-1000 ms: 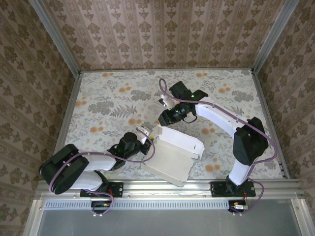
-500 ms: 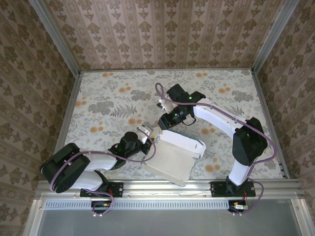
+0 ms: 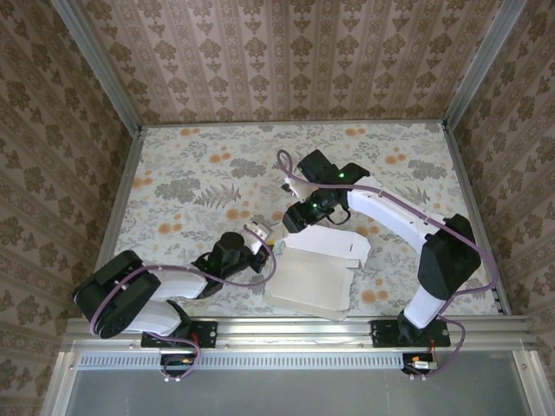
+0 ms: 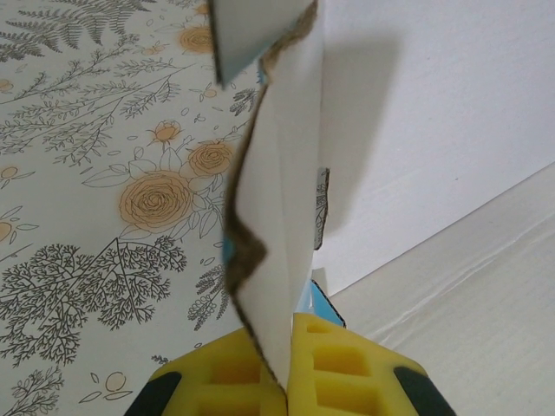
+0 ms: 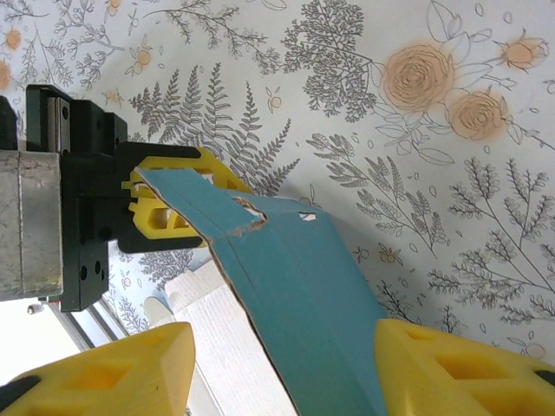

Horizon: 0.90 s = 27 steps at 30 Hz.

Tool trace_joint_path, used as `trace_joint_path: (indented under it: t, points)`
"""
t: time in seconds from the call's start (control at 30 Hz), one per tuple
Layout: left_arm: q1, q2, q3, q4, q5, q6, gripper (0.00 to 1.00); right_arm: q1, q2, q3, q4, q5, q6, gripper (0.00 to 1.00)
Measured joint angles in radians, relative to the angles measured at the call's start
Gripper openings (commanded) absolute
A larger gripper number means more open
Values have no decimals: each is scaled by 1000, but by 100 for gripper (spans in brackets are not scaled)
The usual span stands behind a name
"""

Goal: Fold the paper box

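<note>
Left hand [image 4: 283, 371] clenched on paper box [image 3: 314, 279] | right hand [image 5: 282, 351] released | right wrist: turquoise face

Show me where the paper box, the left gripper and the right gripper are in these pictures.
paper box [image 3: 316, 279], top external view, on its white flat panel.
left gripper [image 4: 289, 351], left wrist view, between yellow fingertips pinching a flap.
right gripper [image 5: 282, 347], right wrist view, midway between its spread fingertips.

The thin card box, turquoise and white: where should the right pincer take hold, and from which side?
Probably the raised flap of the thin turquoise-and-white card box, from above, a pad on each face: it stands edge-up between the open right pincer, and the left pincer clamps its corner.
</note>
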Motion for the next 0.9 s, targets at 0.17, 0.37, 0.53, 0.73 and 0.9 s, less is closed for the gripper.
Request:
trace_joint_path:
  t: [0.17, 0.37, 0.53, 0.73, 0.9]
  points:
    - [0, 13, 5, 12, 0, 7, 0, 12, 0, 0, -15, 62, -5, 58]
    - [0, 15, 5, 15, 1, 10, 0, 26, 18, 6, -24, 125, -22, 46]
    - [15, 15, 5, 14, 24, 12, 2, 32, 29, 6, -38, 125, -26, 43]
    - [37, 14, 10, 3, 61, 21, 3, 46, 28, -14, -38, 121, -25, 39]
    - [48, 12, 20, -13, 84, 26, 7, 58, 27, -40, -38, 130, -20, 30]
